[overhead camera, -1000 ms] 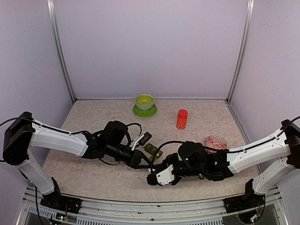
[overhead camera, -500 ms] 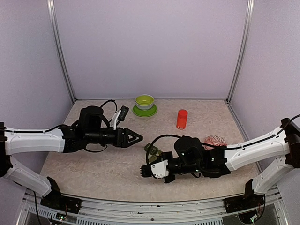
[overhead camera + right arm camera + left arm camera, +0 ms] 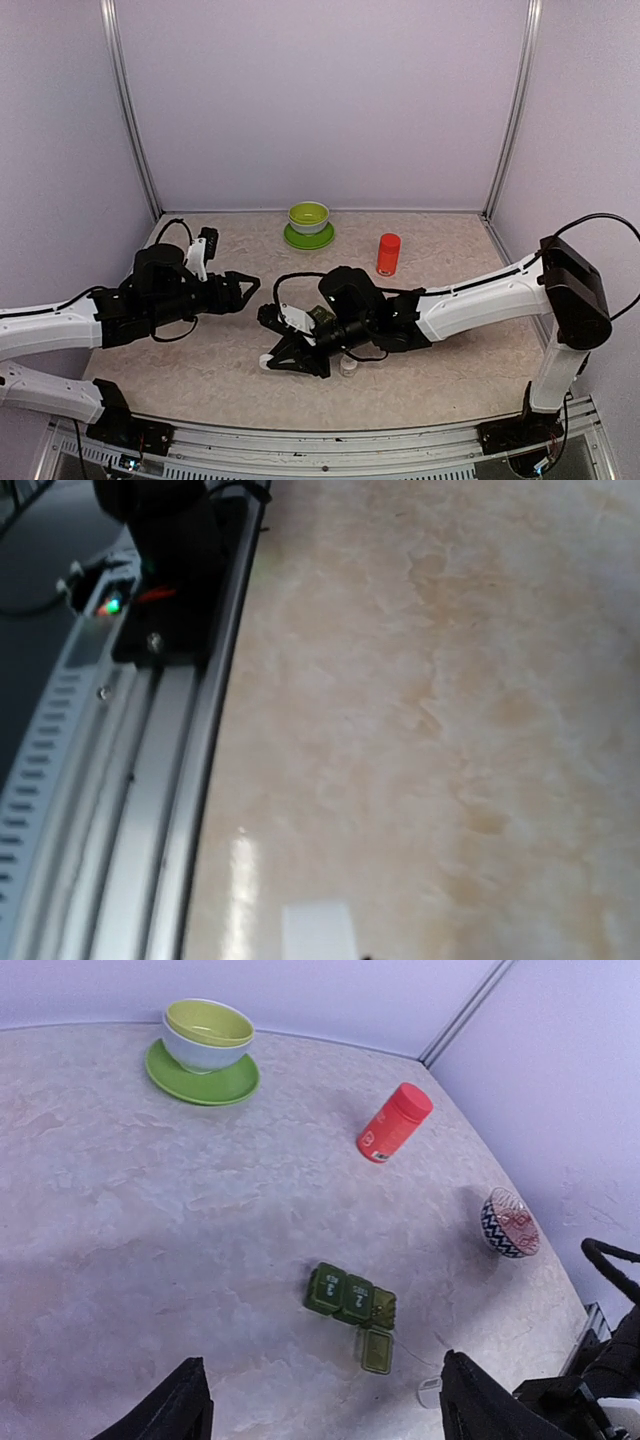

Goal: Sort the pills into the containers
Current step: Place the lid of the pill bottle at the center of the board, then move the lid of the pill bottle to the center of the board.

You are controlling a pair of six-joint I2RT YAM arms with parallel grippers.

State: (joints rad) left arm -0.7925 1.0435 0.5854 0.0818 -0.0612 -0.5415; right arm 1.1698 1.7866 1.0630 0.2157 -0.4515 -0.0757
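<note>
The containers [image 3: 350, 1298], a dark green strip of three joined compartments, lie mid-table; two lids are down and the end lid [image 3: 377, 1350] lies flipped open. In the top view the right arm covers most of the containers [image 3: 322, 318]. My left gripper [image 3: 325, 1410] is open and hangs well back from the strip, to its left [image 3: 252, 290]. My right gripper [image 3: 278, 360] reaches left past the strip and points at the front rail, shut. No pills can be made out. A small white object [image 3: 428, 1392] lies just in front of the strip.
A lime-green bowl on a saucer [image 3: 208, 1032] stands at the back. A red bottle [image 3: 394, 1123] is right of it, and a red-and-white patterned bowl [image 3: 508, 1223] farther right. The front rail [image 3: 150, 810] and left arm base [image 3: 170, 570] take up the left third of the right wrist view.
My left gripper has let go, opened and pulled back to the left, away from the containers. The right arm has swung left across the strip, still shut.
</note>
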